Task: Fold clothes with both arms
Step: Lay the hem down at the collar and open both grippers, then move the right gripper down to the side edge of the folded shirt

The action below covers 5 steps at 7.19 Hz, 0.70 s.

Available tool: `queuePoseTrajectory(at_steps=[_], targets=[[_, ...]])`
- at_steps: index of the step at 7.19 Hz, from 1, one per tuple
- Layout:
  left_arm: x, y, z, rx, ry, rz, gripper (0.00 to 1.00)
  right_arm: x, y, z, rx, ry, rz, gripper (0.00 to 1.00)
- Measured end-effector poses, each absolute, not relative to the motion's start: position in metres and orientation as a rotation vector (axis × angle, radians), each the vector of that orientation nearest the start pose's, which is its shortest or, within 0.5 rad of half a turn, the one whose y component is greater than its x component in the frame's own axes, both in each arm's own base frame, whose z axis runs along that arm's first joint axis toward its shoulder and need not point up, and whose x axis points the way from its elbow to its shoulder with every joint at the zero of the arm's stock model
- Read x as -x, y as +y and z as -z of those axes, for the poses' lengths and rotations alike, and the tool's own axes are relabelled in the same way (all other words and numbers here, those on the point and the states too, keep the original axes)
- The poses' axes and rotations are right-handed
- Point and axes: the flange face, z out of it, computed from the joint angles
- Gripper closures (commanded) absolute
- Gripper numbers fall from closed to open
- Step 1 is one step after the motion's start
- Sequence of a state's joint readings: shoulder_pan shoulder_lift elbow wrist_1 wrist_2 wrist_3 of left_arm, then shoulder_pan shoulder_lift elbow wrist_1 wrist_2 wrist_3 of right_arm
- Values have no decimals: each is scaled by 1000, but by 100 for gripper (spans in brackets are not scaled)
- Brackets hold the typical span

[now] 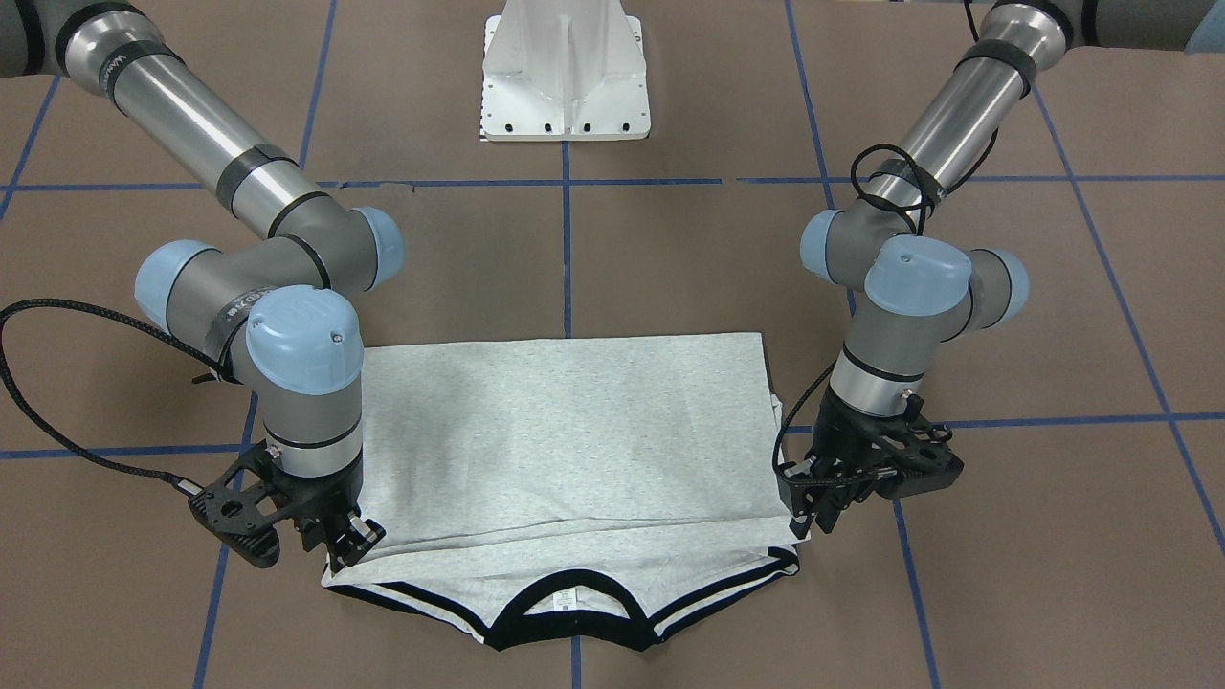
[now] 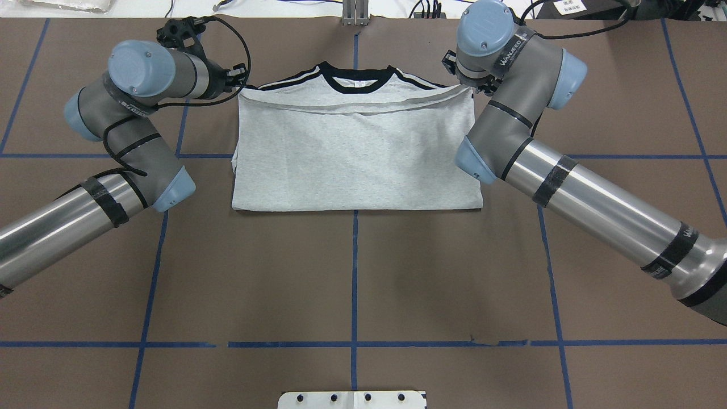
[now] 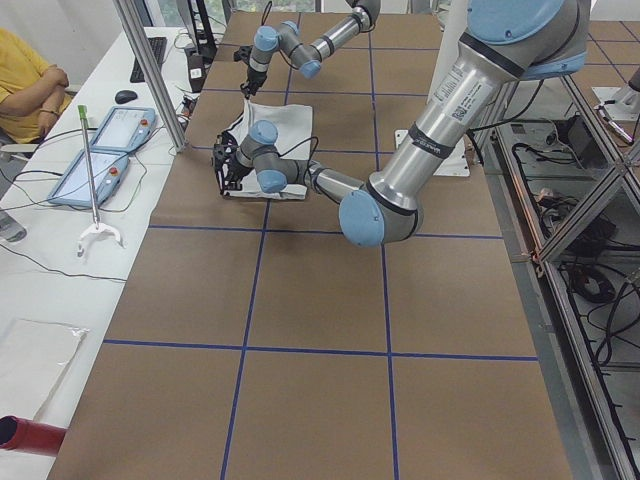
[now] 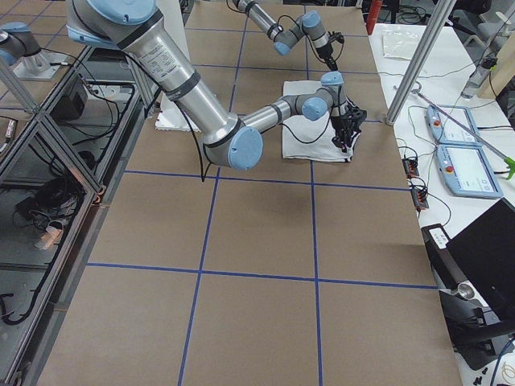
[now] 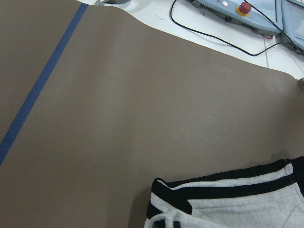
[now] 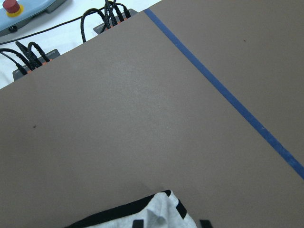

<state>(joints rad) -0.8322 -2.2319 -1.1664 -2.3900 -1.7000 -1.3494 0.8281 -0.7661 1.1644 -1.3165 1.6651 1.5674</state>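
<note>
The grey T-shirt lies flat in the middle of the brown table. It is folded. Its lower half lies on top and reaches nearly to the black collar, which is on the side away from the robot. Black and cream stripes peek out on both sides of the collar. A small white tag sits inside the collar, but its writing is too small to read.

The right gripper is at one shoulder corner of the shirt. The left gripper is at the other. In the right wrist view, two black fingertips sit apart with the shirt corner between them, so they are spread and not squeezing. I cannot tell if the left gripper pinches the cloth or not.

From overhead, the right arm covers one shirt corner and hides its own gripper. The left arm is beside the shirt, not over it. A band on the right arm reads "WAUEED".

Blue tape lines cross the table. The white base stands on the robot's side. Past the far edge is a white bench with flat screens, a red button and black cables. A person's arm in a yellow sleeve rests there.
</note>
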Motion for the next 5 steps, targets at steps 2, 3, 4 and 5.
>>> queuePoseTrajectory(at_steps=[2, 3, 4, 5], targets=[[-425, -658, -353, -452, 1012, 489, 50, 443, -658, -320, -189, -694, -757, 40], [-420, -659, -350, -463, 1030, 488, 50, 439, -626, -324, -180, -730, -740, 39], [-417, -659, -347, -472, 1044, 487, 50, 440, -593, -326, -162, -761, -733, 34], [-415, -658, -345, -477, 1052, 486, 50, 442, -560, -327, -138, -790, -736, 31]])
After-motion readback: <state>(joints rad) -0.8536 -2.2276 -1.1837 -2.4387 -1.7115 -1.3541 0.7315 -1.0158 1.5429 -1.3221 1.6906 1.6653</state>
